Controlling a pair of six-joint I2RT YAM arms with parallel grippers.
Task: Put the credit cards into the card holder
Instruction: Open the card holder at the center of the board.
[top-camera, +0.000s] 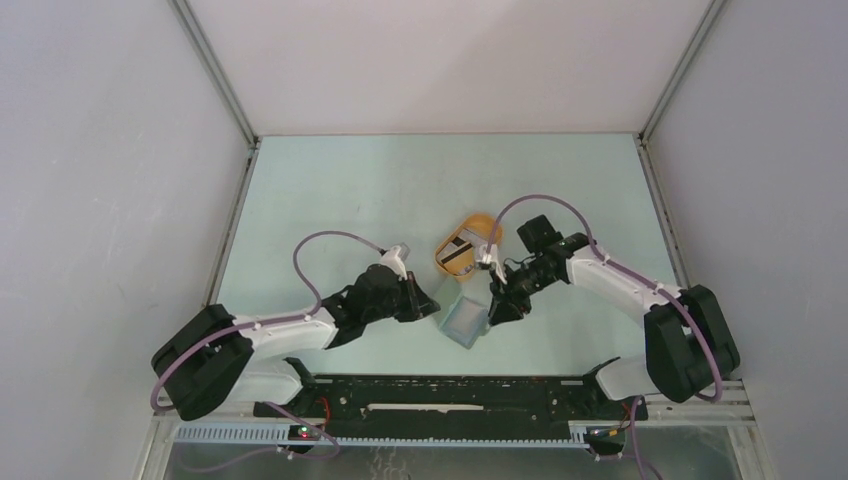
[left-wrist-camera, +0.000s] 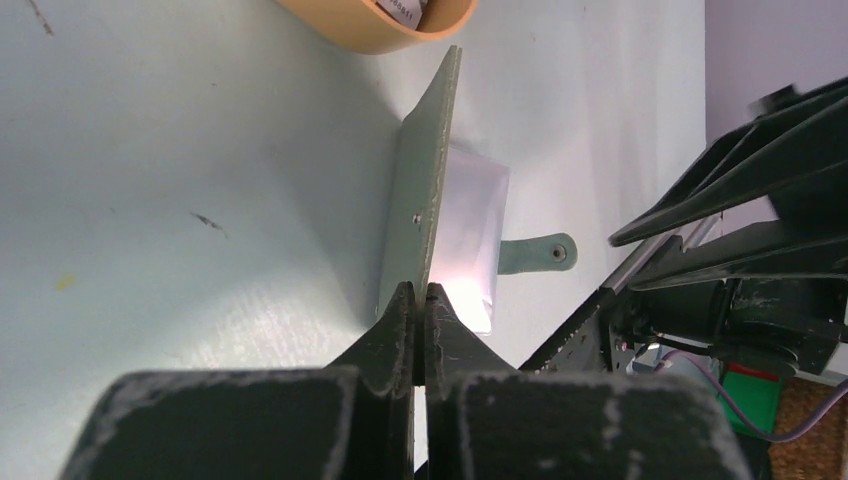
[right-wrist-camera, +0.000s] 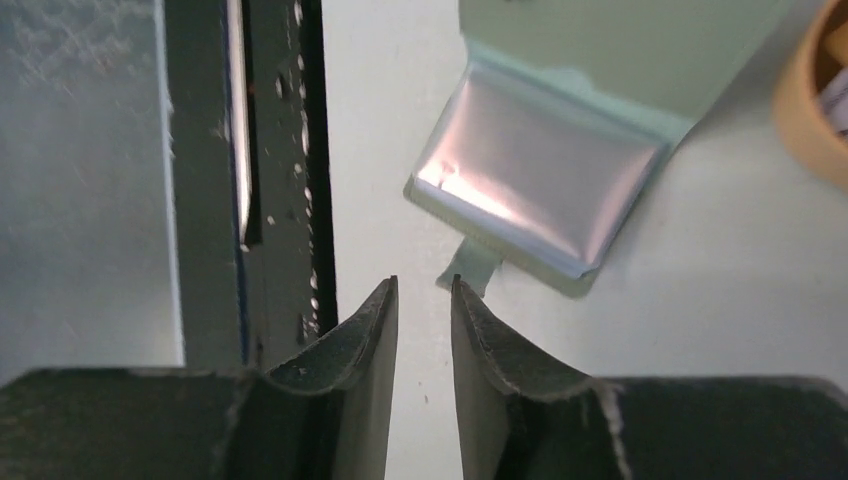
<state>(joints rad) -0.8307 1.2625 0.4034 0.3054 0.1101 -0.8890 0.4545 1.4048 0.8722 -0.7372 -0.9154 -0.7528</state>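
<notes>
Orange oval tray (top-camera: 466, 243) is the awkward bit. The left wrist view chops it off at the top edge, and the right wrist view only catches a sliver at the right edge. In the top view it's too small to count the credit cards (top-camera: 457, 250) lying in it. I can pick out a pale one with a dark stripe, and the rest is mush.

Just below the tray, centre of the top frame, the card holder (top-camera: 465, 322) lies open on the table (top-camera: 350, 200). Its clear pocket (right-wrist-camera: 540, 180) is all glare, so I can't tell if anything's inside.

The left gripper (left-wrist-camera: 420, 290) is clenched on the edge of the grey-green flap (left-wrist-camera: 425, 190) and holds it upright, seen edge-on from that wrist. The right gripper (right-wrist-camera: 424, 285) has a narrow gap between its fingers with nothing in it. It hangs just beside the snap tab (right-wrist-camera: 475, 268), apparently not touching.
</notes>
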